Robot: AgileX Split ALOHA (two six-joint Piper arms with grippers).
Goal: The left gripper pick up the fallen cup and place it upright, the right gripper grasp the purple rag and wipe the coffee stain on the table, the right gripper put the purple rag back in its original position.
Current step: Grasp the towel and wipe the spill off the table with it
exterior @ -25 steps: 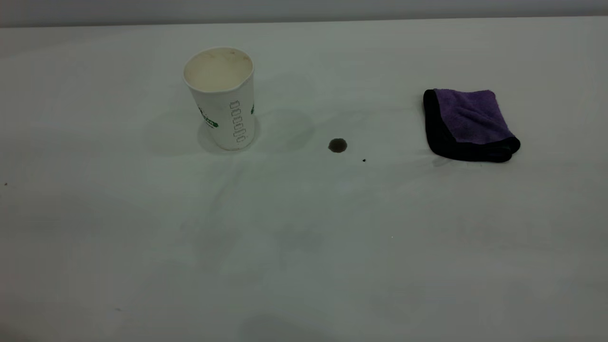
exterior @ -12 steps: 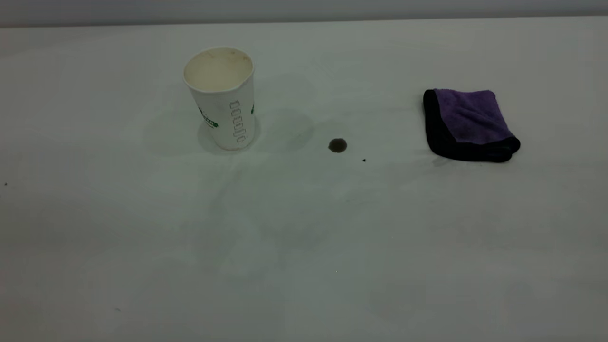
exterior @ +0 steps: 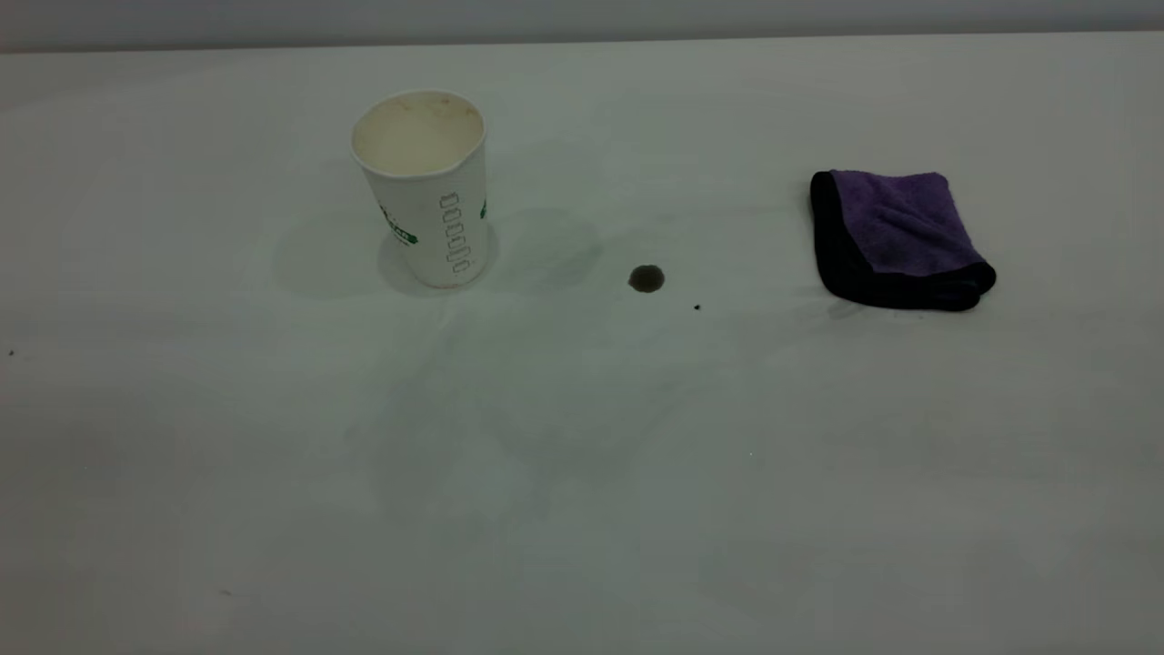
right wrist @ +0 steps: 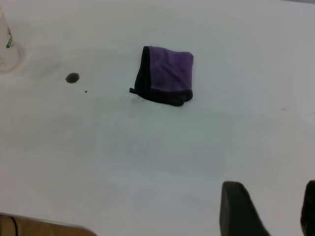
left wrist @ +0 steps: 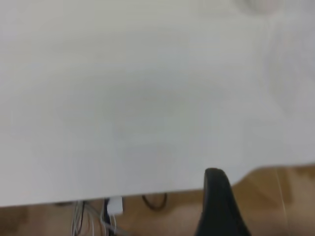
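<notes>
The cup [exterior: 423, 186] stands upright on the table [exterior: 582, 473], left of centre, mouth up and cream inside. The coffee stain [exterior: 647, 278] is a small dark round spot to the cup's right. The purple rag [exterior: 896, 236] lies folded at the right, black edge to its left and front. Neither gripper shows in the exterior view. My right gripper [right wrist: 273, 209] is open and empty, well back from the rag [right wrist: 167, 76] and the stain [right wrist: 72, 77]. My left gripper [left wrist: 219, 206] shows as a black part over the table's edge [left wrist: 147, 189], away from the cup.
A tiny black speck [exterior: 697, 307] lies just right of the stain. The left wrist view shows the brown floor and cables [left wrist: 110, 211] beyond the table's edge. A slice of the cup [right wrist: 6, 44] shows in the right wrist view.
The cup, the stain and the rag have not moved. Faint shadows on the front of the table have shifted, and the dark one at the bottom edge is gone.
</notes>
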